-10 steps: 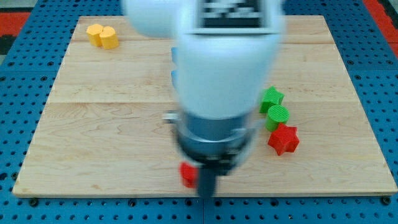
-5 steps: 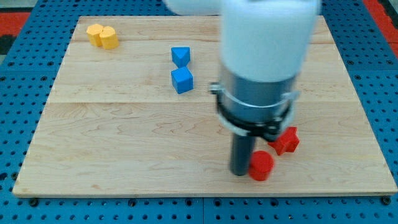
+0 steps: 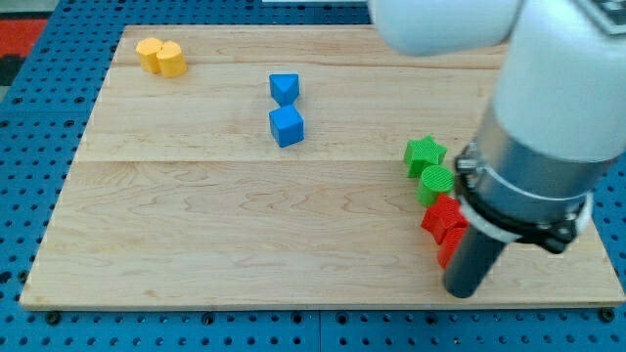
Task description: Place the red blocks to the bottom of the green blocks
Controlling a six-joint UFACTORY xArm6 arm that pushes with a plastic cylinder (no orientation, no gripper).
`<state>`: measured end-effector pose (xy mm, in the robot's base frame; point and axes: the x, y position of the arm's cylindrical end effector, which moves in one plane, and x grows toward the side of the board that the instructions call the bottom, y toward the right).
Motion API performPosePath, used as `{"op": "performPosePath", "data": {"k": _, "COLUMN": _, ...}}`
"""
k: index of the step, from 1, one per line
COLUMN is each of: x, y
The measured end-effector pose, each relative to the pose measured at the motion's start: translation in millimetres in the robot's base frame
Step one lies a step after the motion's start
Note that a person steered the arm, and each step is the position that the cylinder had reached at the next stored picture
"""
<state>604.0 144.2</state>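
A green star block [image 3: 424, 154] and a green cylinder [image 3: 436, 183] sit at the board's right. Just below them lies a red star block [image 3: 440, 217]. A second red block [image 3: 446, 253] shows as a sliver below it, mostly hidden behind the rod. My tip [image 3: 462, 291] is at the view's bottom right, touching or just beside that second red block, below both green blocks.
Two blue blocks [image 3: 284, 87] [image 3: 287, 126] lie at the upper middle of the wooden board [image 3: 196, 235]. Two yellow blocks [image 3: 159, 57] sit at the upper left corner. The arm's big white and dark body [image 3: 538, 147] covers the board's right side.
My tip has swept from the bottom middle to the right, pushing the red cylinder along the bottom until it lies against the red star under the green blocks.
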Motion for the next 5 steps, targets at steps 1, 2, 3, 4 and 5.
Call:
{"op": "performPosePath", "data": {"k": 1, "x": 1.2, "y": 4.7}}
{"op": "performPosePath", "data": {"k": 2, "x": 6.8, "y": 32.8}}
{"op": "performPosePath", "data": {"k": 3, "x": -1.7, "y": 71.6}}
{"op": "performPosePath", "data": {"k": 4, "x": -2.7, "y": 19.9}}
{"op": "performPosePath", "data": {"k": 5, "x": -6.9, "y": -11.5}}
